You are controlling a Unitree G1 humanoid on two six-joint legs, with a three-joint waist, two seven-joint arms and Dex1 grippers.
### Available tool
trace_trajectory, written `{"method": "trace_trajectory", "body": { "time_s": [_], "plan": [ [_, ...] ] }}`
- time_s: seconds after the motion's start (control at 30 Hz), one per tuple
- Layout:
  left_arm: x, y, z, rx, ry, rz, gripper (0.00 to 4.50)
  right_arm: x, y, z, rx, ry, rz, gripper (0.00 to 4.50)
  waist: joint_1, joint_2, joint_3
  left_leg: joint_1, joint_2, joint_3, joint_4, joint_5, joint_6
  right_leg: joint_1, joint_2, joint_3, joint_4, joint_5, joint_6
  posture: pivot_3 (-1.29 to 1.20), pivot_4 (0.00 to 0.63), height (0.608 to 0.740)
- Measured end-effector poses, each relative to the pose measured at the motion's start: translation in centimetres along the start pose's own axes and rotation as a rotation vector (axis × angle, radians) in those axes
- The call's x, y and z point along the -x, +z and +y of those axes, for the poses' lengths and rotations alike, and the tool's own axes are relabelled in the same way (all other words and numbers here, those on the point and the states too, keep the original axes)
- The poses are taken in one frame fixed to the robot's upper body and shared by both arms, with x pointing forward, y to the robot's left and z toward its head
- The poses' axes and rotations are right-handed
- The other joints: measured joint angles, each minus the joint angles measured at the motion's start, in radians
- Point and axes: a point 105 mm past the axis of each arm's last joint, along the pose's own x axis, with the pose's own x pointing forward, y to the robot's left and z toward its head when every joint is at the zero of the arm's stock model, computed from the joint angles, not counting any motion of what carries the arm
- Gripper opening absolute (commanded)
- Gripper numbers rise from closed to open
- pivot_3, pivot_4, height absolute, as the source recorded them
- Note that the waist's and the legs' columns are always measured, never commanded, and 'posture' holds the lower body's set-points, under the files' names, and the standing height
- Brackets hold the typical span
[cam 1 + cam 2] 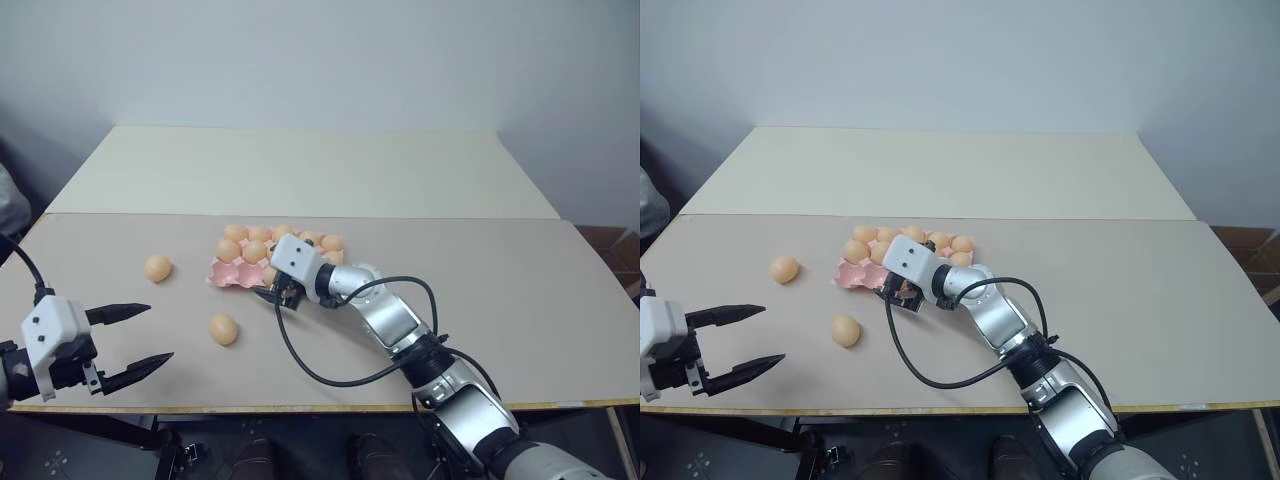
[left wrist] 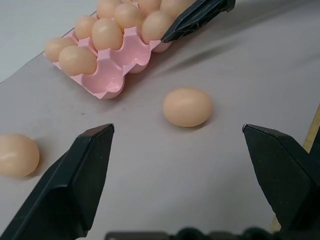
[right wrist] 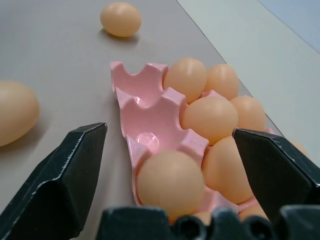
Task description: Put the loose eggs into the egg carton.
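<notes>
Egg carton [image 1: 232,272] sits mid-desk [image 1: 520,290], pale pink, most cups filled with tan eggs; a few cups at its 9 o'clock end are empty.

Right gripper [image 3: 170,165] is over the carton's near edge, at about the carton's 5 o'clock in the head view. Fingers [image 3: 65,175] spread wide, released, nothing held between them. In the right wrist view an egg in the near cup [image 3: 170,182] sits seated in the tray directly between the two fingers, not touched by either.

Two loose eggs on the bare desk:
- far loose egg [image 1: 158,267]: at the carton's 9 o'clock, near it but apart.
- near loose egg [image 1: 223,329]: at the carton's 7 o'clock, toward the desk's front edge, apart from the tray.

Left gripper [image 1: 140,338] hangs at the desk's front-left corner, roughly 8 o'clock of the carton, well apart from it. Its fingers [image 2: 75,185] are wide open, empty. In the left wrist view the near loose egg lies on the desk ahead of them, between their lines but not touching; the far loose egg is off beside one finger.

A black cable [image 1: 330,375] loops from the right wrist over the desk surface.
</notes>
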Motion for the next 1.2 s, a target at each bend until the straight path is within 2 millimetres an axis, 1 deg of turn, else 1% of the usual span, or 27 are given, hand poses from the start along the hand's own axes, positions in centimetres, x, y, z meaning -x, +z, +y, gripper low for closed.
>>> {"method": "trace_trajectory", "body": {
  "time_s": [0.07, 0.13, 0.23, 0.3, 0.33, 0.43, 0.47, 0.57, 0.63, 0.7, 0.8, 0.9, 1.1, 1.17, 1.2],
  "plan": [
    [0.1, 0.0, 0.0, 0.0, 0.003, 0.001, 4.5, 0.1, 0.1, -0.2, 0.018, -0.008, -0.001, 4.48, -0.002, 0.0, 0.0, 0.0, 0.0, 0.0, 0.0, 0.0, 0.0, 0.0, 0.0, 0.0, 0.0, 0.0, 0.0, 0.0, 0.15, 0.74],
    [0.1, -0.1, -0.1, 0.004, 0.003, -0.001, 4.5, 0.7, 0.5, -0.6, 0.041, -0.02, -0.015, 4.48, -0.004, 0.0, 0.0, 0.0, 0.0, 0.0, 0.0, 0.0, 0.0, 0.0, 0.0, 0.0, 0.0, 0.0, 0.0, 0.0, 0.15, 0.74],
    [0.1, 0.1, -0.2, 0.01, 0.006, -0.021, 4.5, 2.7, 1.9, -1.4, 0.07, -0.041, -0.058, 4.48, -0.001, 0.0, 0.0, 0.0, 0.0, 0.0, 0.0, 0.0, 0.0, 0.0, 0.0, 0.0, 0.0, 0.001, 0.001, 0.0, 0.15, 0.74],
    [0.1, 0.4, -0.3, 0.018, 0.002, -0.048, 4.5, 4.9, 2.5, -1.4, 0.057, -0.015, -0.077, 4.48, 0.003, -0.001, 0.0, -0.001, 0.0, 0.0, 0.0, 0.0, -0.001, 0.0, 0.0, 0.0, -0.001, 0.001, 0.001, 0.0, 0.15, 0.74],
    [0.2, 0.4, -0.4, 0.021, -0.002, -0.056, 4.5, 6.4, 2.5, -1.3, 0.05, 0.016, -0.075, 4.48, 0.007, -0.001, 0.0, -0.001, 0.0, 0.0, 0.0, -0.001, -0.001, 0.0, -0.001, 0.0, -0.001, 0.0, 0.001, 0.0, 0.15, 0.74],
    [0.9, 0.3, -1.1, 0.045, -0.03, -0.061, 4.5, 10.7, 1.4, -1.1, 0.033, 0.082, -0.009, 4.48, 0.016, -0.001, 0.0, 0.0, 0.0, 0.002, 0.0, -0.001, -0.002, 0.0, -0.001, 0.0, -0.002, -0.003, 0.0, 0.0, 0.15, 0.74],
    [1.0, 0.2, -1.1, 0.049, -0.031, -0.062, 4.5, 11.2, 1.3, -1.1, 0.024, 0.089, -0.001, 4.48, 0.017, -0.001, 0.0, 0.0, 0.0, 0.002, 0.0, -0.001, -0.002, 0.0, -0.001, 0.0, -0.002, -0.004, 0.001, 0.0, 0.15, 0.74],
    [1.4, 0.3, -1.2, 0.054, -0.036, -0.069, 4.5, 14.4, 0.5, -0.5, -0.011, 0.147, 0.058, 4.48, 0.019, -0.001, 0.0, 0.002, 0.001, 0.002, 0.0, -0.001, -0.002, 0.0, 0.0, 0.0, -0.001, -0.004, 0.001, 0.0, 0.15, 0.74],
    [1.7, -0.1, -1.1, 0.068, -0.026, -0.061, 4.5, 16.4, 0.0, -0.2, -0.029, 0.181, 0.101, 4.48, 0.019, -0.001, 0.0, 0.004, 0.001, 0.002, 0.0, -0.005, -0.009, 0.001, 0.0, 0.001, -0.001, -0.004, 0.001, 0.0, 0.15, 0.74],
    [1.8, -0.4, -1.0, 0.077, -0.017, -0.054, 4.5, 17.7, -0.2, -0.1, -0.036, 0.199, 0.124, 4.48, 0.018, -0.001, 0.0, 0.005, 0.001, 0.002, 0.0, -0.006, -0.01, 0.002, 0.0, 0.001, -0.001, -0.004, 0.001, 0.0, 0.15, 0.74],
    [1.6, -0.6, -0.9, 0.084, -0.005, -0.066, 4.5, 18.9, -0.5, -0.2, -0.041, 0.209, 0.155, 4.48, 0.019, -0.001, -0.001, 0.005, 0.001, 0.002, 0.0, -0.006, -0.01, 0.002, 0.0, 0.002, -0.001, -0.004, 0.001, 0.0, 0.15, 0.74],
    [0.8, -1.2, -0.5, 0.083, 0.035, -0.074, 4.5, 19.5, -1.1, -0.1, -0.048, 0.209, 0.188, 4.48, 0.021, -0.001, -0.001, 0.004, 0.0, 0.002, 0.0, -0.006, -0.009, 0.002, 0.0, 0.002, -0.002, -0.004, 0.001, 0.0, 0.15, 0.74],
    [-1.0, -1.5, -0.1, 0.076, 0.045, -0.091, 4.5, 19.5, -1.3, -0.5, -0.05, 0.161, 0.191, 4.48, 0.021, -0.003, -0.001, 0.004, 0.0, 0.003, 0.0, -0.003, -0.006, 0.002, 0.0, 0.003, -0.001, -0.004, 0.001, 0.0, 0.15, 0.74],
    [-2.1, -1.8, -0.1, 0.076, 0.04, -0.097, 4.5, 19.3, -1.1, -0.6, -0.047, 0.135, 0.181, 4.48, 0.022, -0.002, -0.001, 0.004, 0.0, 0.003, 0.0, -0.003, -0.006, 0.002, 0.0, 0.003, -0.001, -0.004, 0.001, 0.0, 0.15, 0.74],
    [-3.0, -2.0, -0.1, 0.078, 0.033, -0.102, 4.5, 19.1, -1.0, -0.7, -0.045, 0.12, 0.171, 4.48, 0.022, -0.003, -0.001, 0.004, 0.0, 0.003, 0.0, -0.003, -0.006, 0.002, 0.0, 0.003, -0.001, -0.004, 0.001, 0.0, 0.15, 0.74]
  ]
}}
